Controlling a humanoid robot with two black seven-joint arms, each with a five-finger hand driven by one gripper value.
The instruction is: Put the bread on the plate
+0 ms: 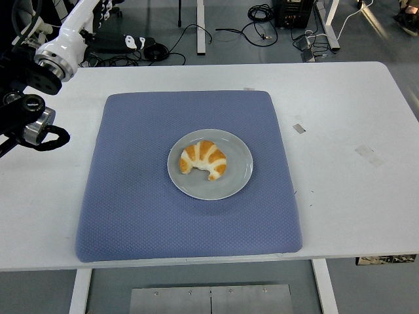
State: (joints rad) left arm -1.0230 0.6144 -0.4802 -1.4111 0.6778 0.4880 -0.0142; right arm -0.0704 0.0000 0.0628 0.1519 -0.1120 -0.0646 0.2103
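Fingers of the robot's black left hand [29,121], beyond the table's far edge at the upper left, cannot be made out as open or closed. A golden, white-striped croissant-shaped bread [203,159] lies on the round grey plate [239,163], mid-frame on a blue-grey textured mat [131,196] covering the white table [347,131].

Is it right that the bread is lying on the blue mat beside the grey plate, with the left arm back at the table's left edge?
Not quite. The head view shows the bread lying on the grey plate, not beside it on the blue mat. The rest holds: the plate sits on the mat, and the left arm is back at the table's left edge.
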